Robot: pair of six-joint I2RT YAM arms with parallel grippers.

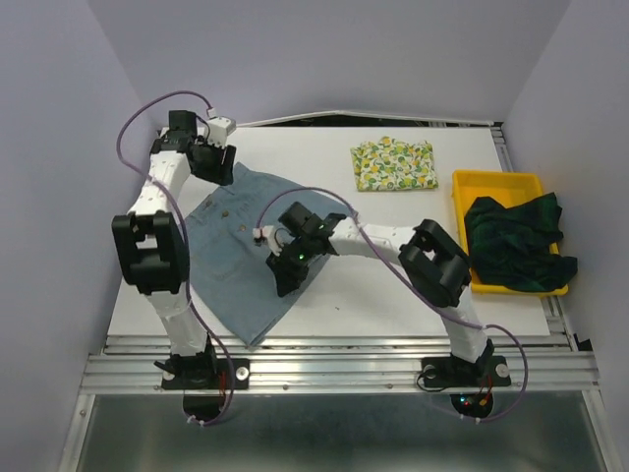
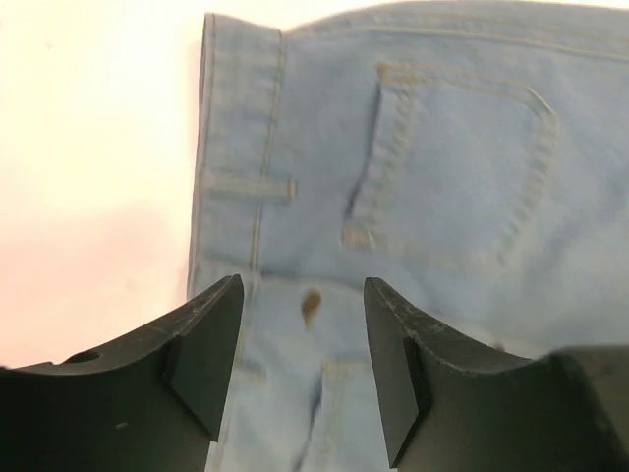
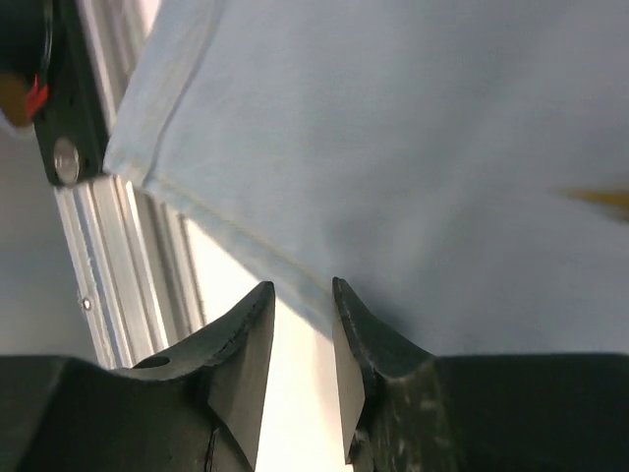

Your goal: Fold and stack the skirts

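Observation:
A light blue-grey denim skirt (image 1: pixel 236 261) lies spread flat on the left half of the table. My left gripper (image 1: pixel 220 169) hovers over its waistband end; in the left wrist view this gripper (image 2: pixel 303 295) is open above the waistband and a front pocket of the blue skirt (image 2: pixel 442 147), with nothing between the jaws. My right gripper (image 1: pixel 287 279) is above the skirt's right edge. In its wrist view the right gripper (image 3: pixel 302 290) stands narrowly open over the hem of the blue skirt (image 3: pixel 393 147), holding nothing. The lemon-print skirt (image 1: pixel 393 165) lies folded at the back. The plaid skirt (image 1: pixel 516 241) lies bunched in the tray.
A yellow plastic tray (image 1: pixel 496 180) sits at the table's right edge. An aluminium rail (image 1: pixel 344 359) runs along the near edge, and this rail (image 3: pixel 108 275) also shows just beyond the skirt's corner. Purple-grey walls enclose the table on the left, back and right.

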